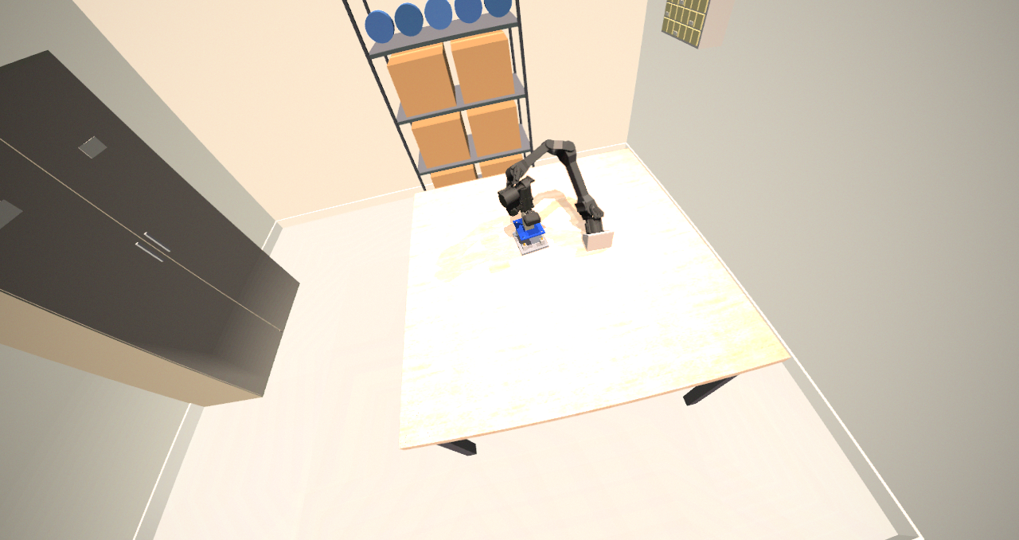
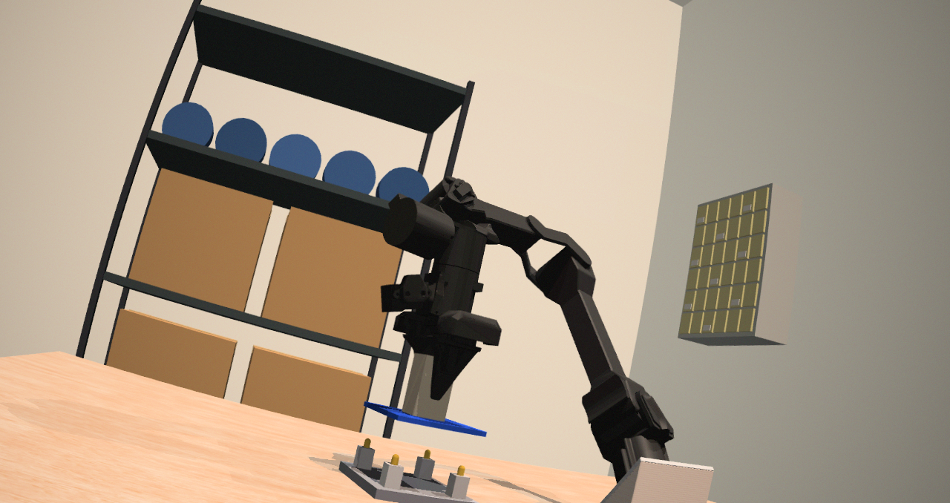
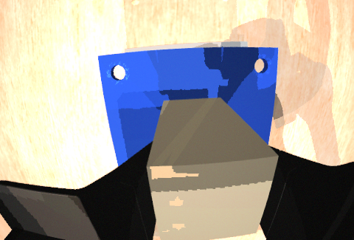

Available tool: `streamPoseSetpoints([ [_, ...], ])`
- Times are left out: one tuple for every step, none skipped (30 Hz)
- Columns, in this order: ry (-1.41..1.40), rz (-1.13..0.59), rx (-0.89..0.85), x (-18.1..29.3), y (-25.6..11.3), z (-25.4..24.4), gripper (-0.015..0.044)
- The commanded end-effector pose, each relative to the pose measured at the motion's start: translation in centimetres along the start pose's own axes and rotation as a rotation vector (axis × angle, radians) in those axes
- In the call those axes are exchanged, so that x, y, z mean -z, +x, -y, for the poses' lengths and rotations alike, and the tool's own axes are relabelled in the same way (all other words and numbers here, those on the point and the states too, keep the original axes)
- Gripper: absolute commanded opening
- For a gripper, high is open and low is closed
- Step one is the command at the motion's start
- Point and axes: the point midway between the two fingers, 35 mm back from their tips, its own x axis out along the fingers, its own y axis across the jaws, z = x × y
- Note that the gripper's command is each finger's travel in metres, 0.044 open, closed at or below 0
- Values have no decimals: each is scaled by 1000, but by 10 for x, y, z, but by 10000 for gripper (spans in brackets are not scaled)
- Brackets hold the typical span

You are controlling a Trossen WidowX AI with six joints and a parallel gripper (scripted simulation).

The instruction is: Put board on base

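1. The jaws pinch the square handle (image 1: 529, 225) (image 2: 417, 383) (image 3: 214, 181) of the blue board (image 1: 536, 233) (image 2: 458, 428) (image 3: 184, 70), one finger against each of two opposite sides.
2. The board hangs in the air with its handle side up, and looks roughly parallel to the base.
3. Below it, the grey base (image 1: 532, 250) (image 2: 358, 484) (image 3: 169, 46) sits on the tabletop (image 1: 570, 322) (image 2: 133, 407) (image 3: 48, 85). From above, the board overlaps much of it, leaving a strip of the base in sight.
4. In the exterior view, four posts (image 2: 391, 475) rise from the base, each tipped with a gold pin (image 2: 395, 459). A gap separates the pins from the board's underside, so the board is neither seated nor released.
5. The wrist view shows two corner holes (image 3: 119, 72) at the board's far edge, pale tabletop showing through them. The near corners are hidden by the handle and the jaws, and a sliver of the base peeks past the far edge.
6. The black arm (image 1: 577, 177) (image 2: 591, 334) arches up from its pale mount (image 1: 598, 240) (image 2: 671, 484) and bends down over the base.
7. Behind, a dark shelf unit (image 1: 445, 40) (image 2: 135, 188) carries blue discs (image 1: 438, 12) (image 2: 295, 156) above brown boxes (image 1: 420, 80) (image 2: 199, 237).
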Motion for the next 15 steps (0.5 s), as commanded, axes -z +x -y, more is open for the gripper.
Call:
streamPoseSetpoints([
  [0,0,0,0,0,-2,0],
  [0,0,0,0,0,-2,0],
  [0,0,0,0,0,-2,0],
  [0,0,0,0,0,-2,0],
  [0,0,0,0,0,-2,0],
  [0,0,0,0,0,-2,0],
  [0,0,1,0,0,-2,0],
  [-1,0,1,0,1,-1,0],
  [-1,0,1,0,1,-1,0],
  [-2,0,1,0,2,-1,0],
  [-4,0,1,0,3,0,0],
  [-6,0,1,0,4,1,0],
  [-8,0,1,0,5,2,0],
  [-10,0,1,0,6,2,0],
  [-13,0,1,0,7,3,0],
])
